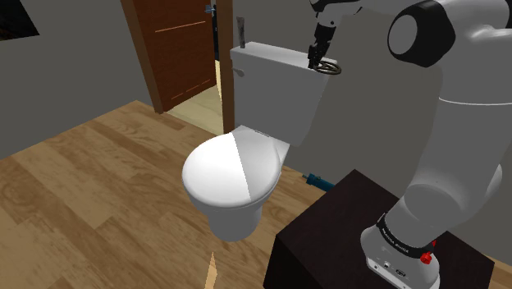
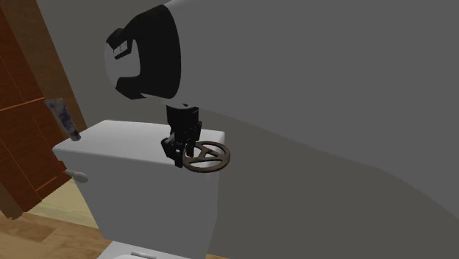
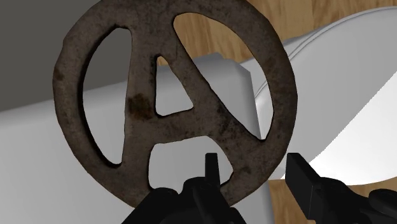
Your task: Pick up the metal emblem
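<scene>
Pincer (image 3: 256, 164) fingers nearest, clamped across emblem (image 3: 172, 89) rim, one finger through cutout for purchase. Emblem lies flat at fingertips, tank (image 2: 125, 143) just below pincer. I judge it lifted off.

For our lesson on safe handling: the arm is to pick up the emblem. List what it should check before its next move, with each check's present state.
1. The gripper is at the emblem's rim: ok.
2. Firm hold on the emblem: cannot tell.
3. The emblem is off the toilet tank: cannot tell.
4. The tube at the tank's far end stands apart from the gripper: ok.
</scene>
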You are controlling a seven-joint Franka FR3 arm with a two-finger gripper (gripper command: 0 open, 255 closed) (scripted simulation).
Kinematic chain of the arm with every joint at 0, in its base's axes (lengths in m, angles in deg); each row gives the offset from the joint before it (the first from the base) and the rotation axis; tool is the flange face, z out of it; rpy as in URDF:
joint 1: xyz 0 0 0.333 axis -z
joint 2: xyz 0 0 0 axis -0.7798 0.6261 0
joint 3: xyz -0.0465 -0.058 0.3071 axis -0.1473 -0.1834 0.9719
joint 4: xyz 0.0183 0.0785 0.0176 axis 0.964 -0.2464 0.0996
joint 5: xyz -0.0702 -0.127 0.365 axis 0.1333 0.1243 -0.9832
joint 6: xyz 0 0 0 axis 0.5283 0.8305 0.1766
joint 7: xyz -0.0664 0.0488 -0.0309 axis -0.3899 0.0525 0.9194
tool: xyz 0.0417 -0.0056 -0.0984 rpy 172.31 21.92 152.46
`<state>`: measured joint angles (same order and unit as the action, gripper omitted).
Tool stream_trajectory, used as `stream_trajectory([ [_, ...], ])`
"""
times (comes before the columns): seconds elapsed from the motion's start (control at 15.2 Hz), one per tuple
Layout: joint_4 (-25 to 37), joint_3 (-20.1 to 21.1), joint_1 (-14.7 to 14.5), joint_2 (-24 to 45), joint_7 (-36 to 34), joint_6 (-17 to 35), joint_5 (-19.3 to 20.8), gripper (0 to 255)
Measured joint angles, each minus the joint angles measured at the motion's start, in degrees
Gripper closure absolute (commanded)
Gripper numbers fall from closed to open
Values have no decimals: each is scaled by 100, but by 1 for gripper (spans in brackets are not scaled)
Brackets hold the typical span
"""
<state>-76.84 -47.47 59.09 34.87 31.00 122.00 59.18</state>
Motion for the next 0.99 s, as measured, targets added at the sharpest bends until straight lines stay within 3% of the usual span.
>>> stream_trajectory([
  [0.26,64,-2,-2,-10,-20,-80,10,255],
  [0.99,1224,-10,152,199,-87,-1032,-47,255],
])
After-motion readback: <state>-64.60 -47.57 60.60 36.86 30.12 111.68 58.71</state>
